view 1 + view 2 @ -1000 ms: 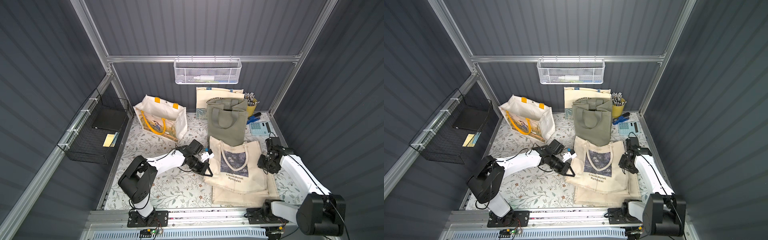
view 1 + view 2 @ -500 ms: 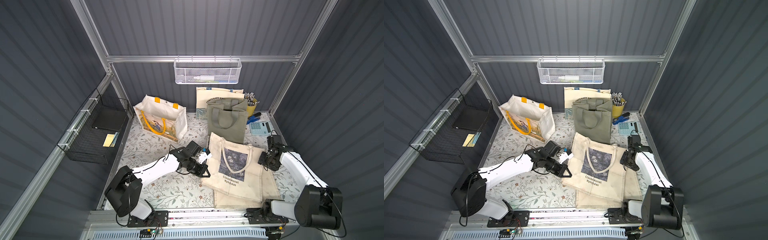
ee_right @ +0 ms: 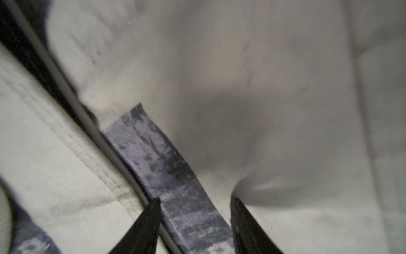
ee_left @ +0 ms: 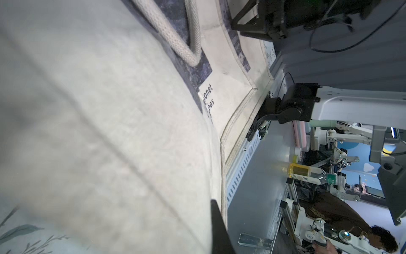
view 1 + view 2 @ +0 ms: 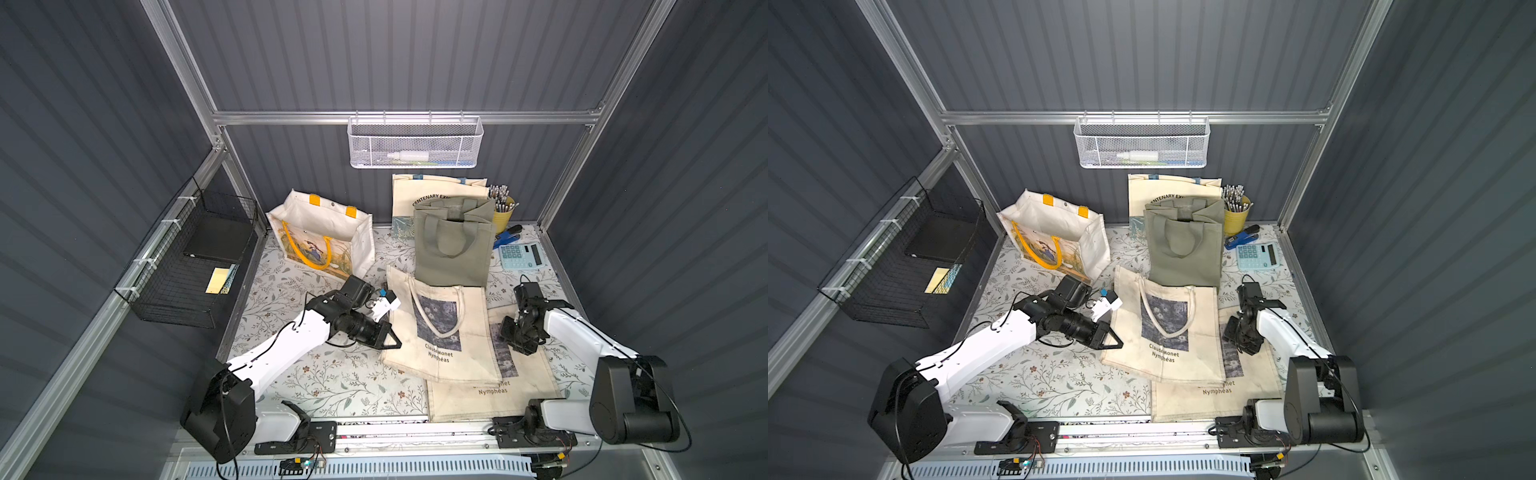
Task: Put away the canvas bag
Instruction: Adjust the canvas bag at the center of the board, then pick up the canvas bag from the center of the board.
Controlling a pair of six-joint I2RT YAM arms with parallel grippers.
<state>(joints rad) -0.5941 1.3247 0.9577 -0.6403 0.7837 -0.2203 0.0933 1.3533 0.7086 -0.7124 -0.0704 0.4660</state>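
Canvas bag (image 5: 440, 328) w/ the Monet print is mid table (image 5: 332, 386), left edge lifted, slightly skewed, on top of a 2nd matching bag (image 5: 498, 395) that sticks out at its right & front. Going L to R in both top views, we see a black wire basket (image 5: 178, 282) on the left wall, then a yellow-handled tote (image 5: 324, 232) standing at the back. Left gripper (image 5: 388, 340) comes next, raised well over the table, jaws pinched shut on the bag's left edge. Behind the bag a green tote (image 5: 451, 249) stands right at its top edge. Right gripper (image 5: 519, 345) sits over the 2nd bag. Its wrist view shows the jaws apart, holding nothing, tips at the fabric w/ a print strip between them. Calculator (image 5: 521, 255) lies back right.
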